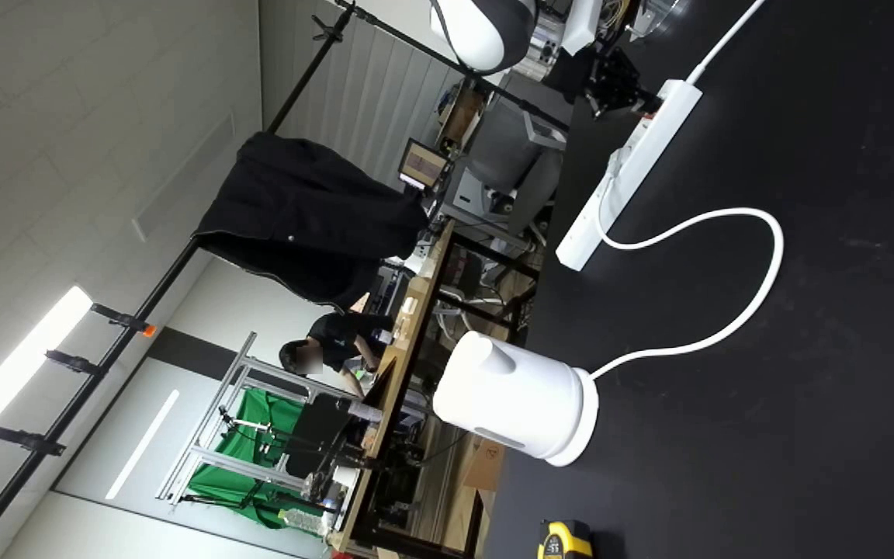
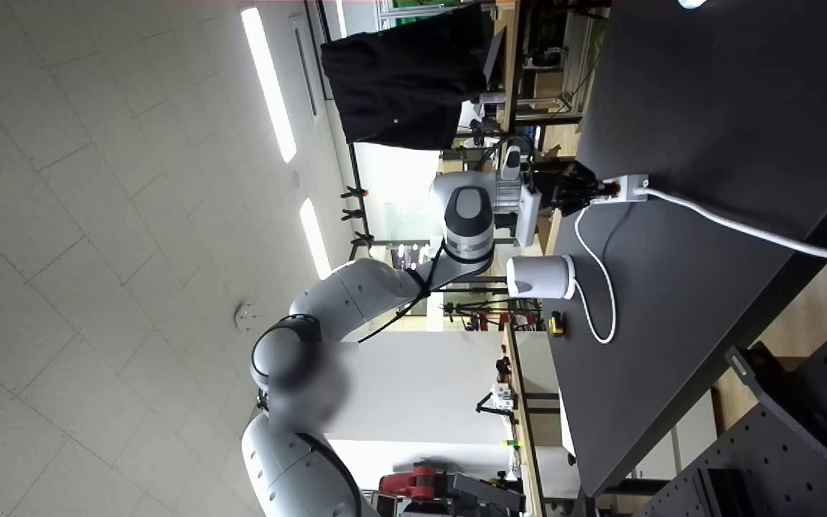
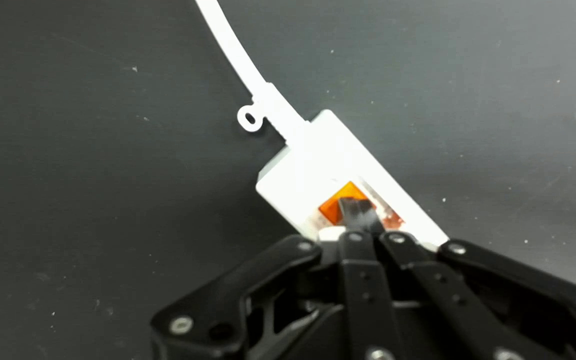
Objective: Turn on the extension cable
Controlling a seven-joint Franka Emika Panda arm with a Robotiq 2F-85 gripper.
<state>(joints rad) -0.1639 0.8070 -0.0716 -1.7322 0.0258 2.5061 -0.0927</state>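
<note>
The extension cable, a long white power strip (image 1: pixel 638 172), lies on the dark table; its near end shows in an exterior view (image 2: pixel 636 188) and in the wrist view (image 3: pixel 328 155). A thin white cord (image 3: pixel 233 50) leaves that end. An orange switch (image 3: pixel 333 206) sits in its top face, partly hidden by my fingertips. My gripper (image 3: pixel 360 202) is shut, fingertips together, with nothing between them. It points down over the switch and appears to touch it; how hard it presses I cannot tell. The gripper also shows in both exterior views (image 1: pixel 653 107) (image 2: pixel 609 189).
A white kettle (image 1: pixel 517 396) stands on the table, also in an exterior view (image 2: pixel 537 278). Its curved cord (image 1: pixel 774 272) runs to a plug (image 1: pixel 616 163) in the strip, near the gripper. A yellow and black tape measure (image 1: pixel 567 541) lies beyond the kettle.
</note>
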